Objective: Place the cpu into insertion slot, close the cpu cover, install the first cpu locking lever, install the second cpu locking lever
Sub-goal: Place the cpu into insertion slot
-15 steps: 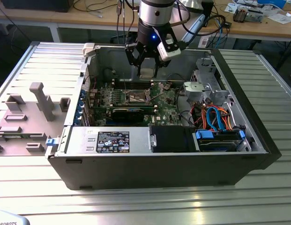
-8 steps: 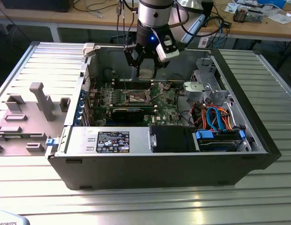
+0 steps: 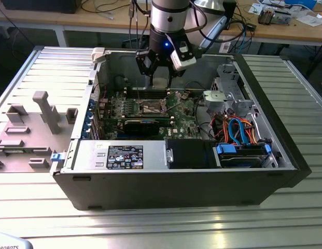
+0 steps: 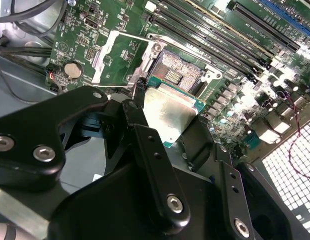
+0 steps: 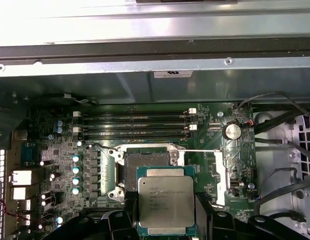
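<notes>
Cpu (image 4: 167,112), a small flat square chip with a silver-grey metal top and a green edge, is gripped in my black hand (image 4: 167,122) in the second wrist view. The two black fingers (image 4: 145,135) press on opposite edges of the chip, closed only as far as it allows. The cpu hangs just beside the insertion slot (image 4: 177,75), a small square socket with a brownish-gold contact field, which lies bare. The cpu cover (image 4: 120,56), a thin silver-grey metal frame plate with a square window, is swung open on the side of the socket towards the round coin battery.

In the first wrist view, the cpu (image 5: 166,200) overlaps one edge of the insertion slot (image 5: 145,167) and is not seated in it. I cannot tell whether they touch. The green motherboard (image 5: 204,125) surrounds the socket.

In the exterior view, my hand (image 3: 159,78) reaches down from the arm into an open dark grey computer case (image 3: 176,187), above the motherboard (image 3: 184,116). The case lies on a ribbed metal worktop (image 3: 150,228).
</notes>
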You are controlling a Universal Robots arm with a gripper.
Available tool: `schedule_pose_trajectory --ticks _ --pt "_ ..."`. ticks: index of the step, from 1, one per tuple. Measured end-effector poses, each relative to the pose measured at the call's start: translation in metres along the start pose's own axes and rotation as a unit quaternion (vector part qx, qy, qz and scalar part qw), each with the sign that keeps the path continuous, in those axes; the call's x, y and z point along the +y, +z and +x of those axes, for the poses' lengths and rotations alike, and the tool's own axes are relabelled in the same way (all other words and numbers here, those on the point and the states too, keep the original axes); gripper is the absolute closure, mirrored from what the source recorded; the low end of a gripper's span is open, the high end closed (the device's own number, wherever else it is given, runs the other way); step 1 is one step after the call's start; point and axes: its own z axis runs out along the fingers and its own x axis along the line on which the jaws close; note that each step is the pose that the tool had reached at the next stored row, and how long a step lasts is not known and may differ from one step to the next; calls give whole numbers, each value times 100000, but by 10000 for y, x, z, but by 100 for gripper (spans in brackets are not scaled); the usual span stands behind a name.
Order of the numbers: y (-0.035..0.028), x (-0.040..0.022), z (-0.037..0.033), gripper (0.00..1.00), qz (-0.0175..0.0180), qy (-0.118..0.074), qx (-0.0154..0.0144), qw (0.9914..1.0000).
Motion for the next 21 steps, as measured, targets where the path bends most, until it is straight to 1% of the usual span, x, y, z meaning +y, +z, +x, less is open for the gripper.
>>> schedule_pose_trajectory --ticks 9,21 --pt "86 -8 6 46 -1 1 1 100000" --pt "150 -13 10 46 6 8 3 100000"
